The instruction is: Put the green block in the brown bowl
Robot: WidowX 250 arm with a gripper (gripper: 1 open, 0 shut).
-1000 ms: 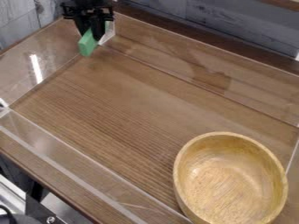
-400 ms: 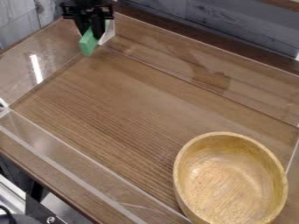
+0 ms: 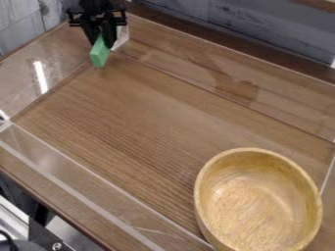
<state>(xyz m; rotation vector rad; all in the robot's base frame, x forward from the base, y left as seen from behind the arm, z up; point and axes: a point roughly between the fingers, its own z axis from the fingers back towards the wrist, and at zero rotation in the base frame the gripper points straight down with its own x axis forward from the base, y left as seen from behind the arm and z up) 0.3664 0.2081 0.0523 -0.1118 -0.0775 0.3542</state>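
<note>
Pincer (image 3: 98,34): small, dark, at the far end of the surface (image 3: 164,118), towards eleven o'clock as I see it. Its jaws look drawn together on the upper end of the green block (image 3: 100,53); how much of the block sits between them is lost in the dark of the arm. No gap that I can make out.

Block: just below the pincer in my view, at six o'clock from it. Long axis runs roughly twelve to six, lower end leaning slightly towards five. Whether that lower end touches the surface or hangs just over it, I cannot tell. A pale object (image 3: 120,37) stands close by at about three o'clock; its kind is unclear.

Further out: the brown bowl (image 3: 258,201), well apart from the block, at about five o'clock from the pincer. Round, wide-mouthed, on the near side.

Judgement: grip seems made, carrying remains. The next move turns on that long five o'clock run: lift first, then travel until the whole block, lower end included, is inside the rim. Risks: dragging the tip, knocking the pale neighbour, or the thin bar swivelling in the grip and catching the bowl's edge.
</note>
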